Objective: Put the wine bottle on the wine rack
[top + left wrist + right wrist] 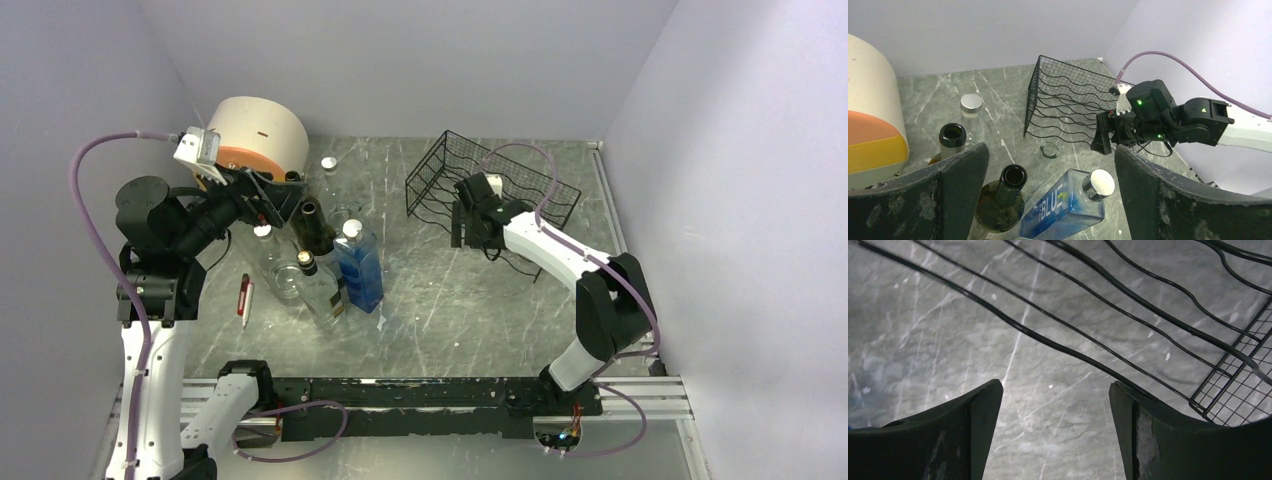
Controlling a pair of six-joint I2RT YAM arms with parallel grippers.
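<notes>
The wine bottle (313,225) is dark green with an open mouth and stands upright in a cluster of bottles at the left; in the left wrist view (1010,187) it is below and between my fingers. The black wire wine rack (490,180) sits at the back right and also shows in the left wrist view (1068,100). My left gripper (283,200) is open and empty, above and to the left of the bottles (1050,155). My right gripper (468,232) is open and empty at the rack's front left edge, its fingers over bare table with the rack wires (1148,315) just beyond (1055,395).
A blue square bottle (360,265), a clear bottle (320,290), a silver-capped clear bottle (971,105) and another open-necked bottle (952,135) crowd the wine bottle. A white drum with an orange band (258,135) stands back left. A red pen (244,298) lies near the left arm.
</notes>
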